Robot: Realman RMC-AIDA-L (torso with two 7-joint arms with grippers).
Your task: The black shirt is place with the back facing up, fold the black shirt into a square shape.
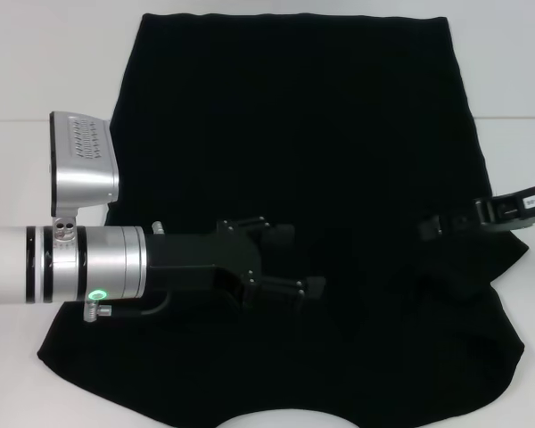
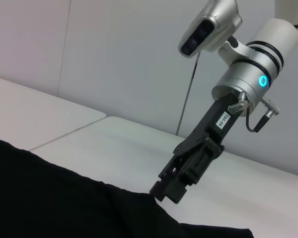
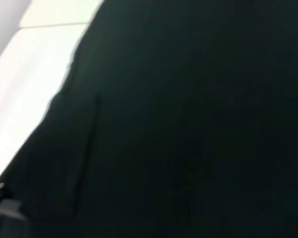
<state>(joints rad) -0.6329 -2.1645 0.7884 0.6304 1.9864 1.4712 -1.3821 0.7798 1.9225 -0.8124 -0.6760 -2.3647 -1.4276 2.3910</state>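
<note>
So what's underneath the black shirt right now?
The white table shows around the black shirt, so the shirt lies on it. Whatever else the fabric covers cannot be seen.

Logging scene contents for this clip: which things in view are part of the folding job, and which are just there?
Part of the job:
- black shirt, spread on the table
- left claw, over the shirt's middle
- right claw, at the shirt's right edge

Just there:
- white table; nothing else lies about

right gripper (image 2: 165, 191) above black shirt (image 2: 64, 198) edge
</note>
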